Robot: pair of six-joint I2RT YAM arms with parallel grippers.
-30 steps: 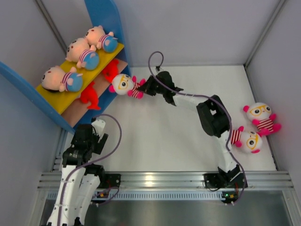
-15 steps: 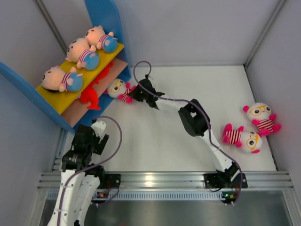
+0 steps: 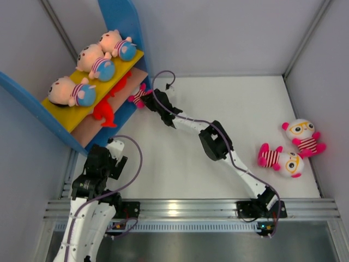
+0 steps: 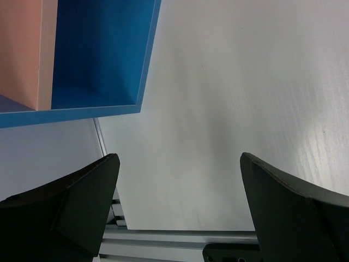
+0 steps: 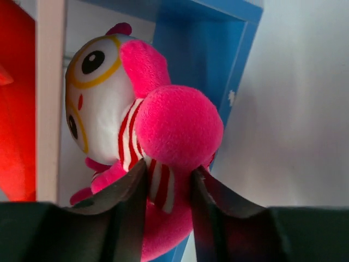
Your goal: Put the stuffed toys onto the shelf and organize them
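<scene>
Plush is what I'm handling: the owl (image 5: 103,109) looks light, soft and squashy, so it should give under the fingers, and I judge the striped belly the best hold. My right gripper (image 5: 170,173) stands narrow, pinching that belly. The owl's head is pushed into the shelf (image 3: 122,22) beside the tan board (image 5: 49,82), upper left of the overhead view; which tier, I cannot tell. My left gripper (image 4: 180,207) hangs wide, holding nothing, at lower left.

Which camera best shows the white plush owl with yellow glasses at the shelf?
Right wrist: the white plush owl fills it, face showing. Top view catches only its pink-striped end; left wrist shows none.
</scene>
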